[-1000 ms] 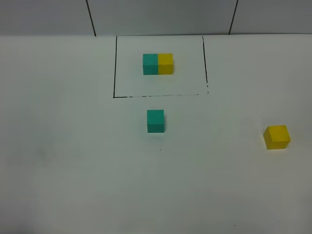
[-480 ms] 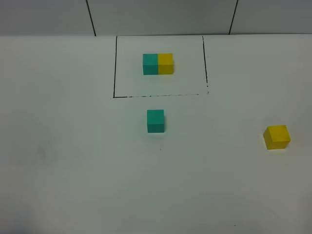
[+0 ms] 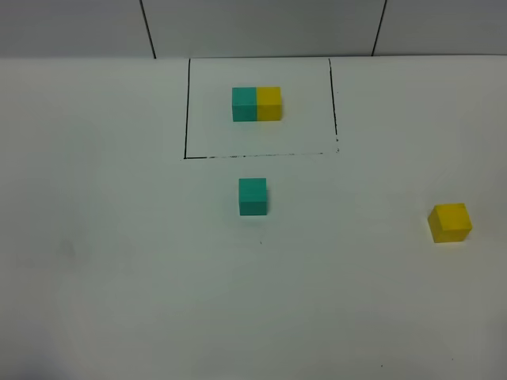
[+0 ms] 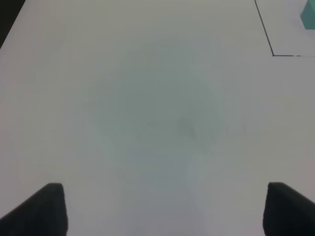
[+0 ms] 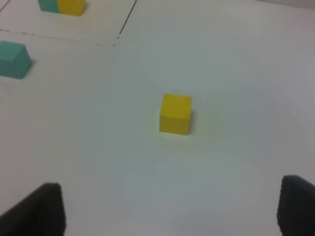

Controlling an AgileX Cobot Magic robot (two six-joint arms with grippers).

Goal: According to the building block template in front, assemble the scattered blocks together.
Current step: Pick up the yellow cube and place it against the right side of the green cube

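The building block template (image 3: 257,104), a teal and yellow pair, sits inside a thin black drawn rectangle (image 3: 186,111) at the back of the white table. A loose teal cube (image 3: 253,196) stands just in front of that outline. A loose yellow cube (image 3: 450,222) lies far to the right. No arm shows in the high view. My right gripper (image 5: 170,202) is open above the table, short of the yellow cube (image 5: 175,114), with the teal cube (image 5: 14,59) and the template (image 5: 61,6) beyond. My left gripper (image 4: 165,199) is open over bare table.
The white table (image 3: 119,277) ends at a grey wall with dark seams (image 3: 147,28) behind the outline. In the left wrist view only a corner of the black outline (image 4: 273,54) and a teal edge of the template (image 4: 309,17) show.
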